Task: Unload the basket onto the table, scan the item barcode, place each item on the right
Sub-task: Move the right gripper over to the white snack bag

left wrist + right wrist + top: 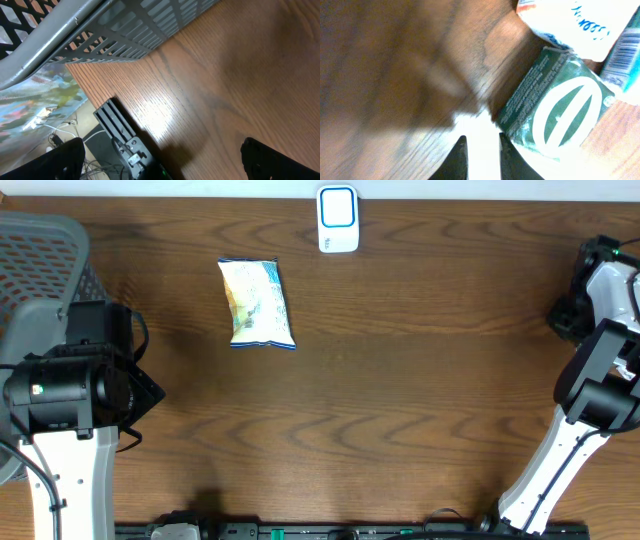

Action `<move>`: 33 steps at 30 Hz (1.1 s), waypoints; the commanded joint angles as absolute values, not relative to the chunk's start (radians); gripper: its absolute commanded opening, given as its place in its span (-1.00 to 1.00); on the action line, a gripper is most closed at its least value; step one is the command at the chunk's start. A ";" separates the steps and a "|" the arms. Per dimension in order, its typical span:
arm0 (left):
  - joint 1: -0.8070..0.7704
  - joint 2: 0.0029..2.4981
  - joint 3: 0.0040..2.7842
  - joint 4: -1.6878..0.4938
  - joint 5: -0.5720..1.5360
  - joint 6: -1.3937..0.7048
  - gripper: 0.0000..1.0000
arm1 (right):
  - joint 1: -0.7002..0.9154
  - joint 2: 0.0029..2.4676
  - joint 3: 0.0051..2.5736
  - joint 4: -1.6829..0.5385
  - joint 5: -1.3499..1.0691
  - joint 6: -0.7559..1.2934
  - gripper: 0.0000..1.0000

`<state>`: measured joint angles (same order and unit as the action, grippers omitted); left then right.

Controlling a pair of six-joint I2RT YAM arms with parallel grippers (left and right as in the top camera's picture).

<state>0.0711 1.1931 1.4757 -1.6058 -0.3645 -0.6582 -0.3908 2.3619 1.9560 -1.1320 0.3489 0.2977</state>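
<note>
The snack bag (258, 302) lies flat on the wooden table (400, 410), in the far part, left of the middle. The barcode scanner (338, 220) stands at the far edge, near the bag on its right, but apart from it. Nothing is held in front of the scanner, and no gripper touches the bag.

The right gripper (480, 155) is at the right edge of the scene. Its two fingers stand only a little apart, and nothing is between them. Just in front of it the blurred wrist picture shows a green package (555, 115) with a white oval, and beside it a white package (580, 25). The overhead view does not show these two.

The left gripper (165, 160) is at the near left, spread wide and holding nothing, beside the grey mesh basket (125, 30).

In my judgement no item is in hand now, so a scan is not going on. Whether the snack bag already has its scan, I cannot tell. What is left, as it seems: to grasp an item, bring it to the scanner and turn its barcode to the scanner.
</note>
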 commanded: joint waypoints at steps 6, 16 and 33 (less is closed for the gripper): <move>0.075 1.189 1.477 -1.611 -0.368 -0.671 0.96 | -0.328 2.292 2.080 -1.200 -0.281 0.202 -0.34; 0.075 1.189 1.477 -1.611 -0.367 -0.671 0.95 | -0.086 2.289 2.079 -1.127 -0.728 0.130 0.99; 0.075 1.189 1.477 -1.611 -0.367 -0.671 0.96 | 0.513 2.296 2.079 -0.823 -0.167 0.278 0.75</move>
<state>0.0711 1.1931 1.4757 -1.6054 -0.3645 -0.6582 0.4583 2.3211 2.0636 -0.8379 -0.3237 0.2573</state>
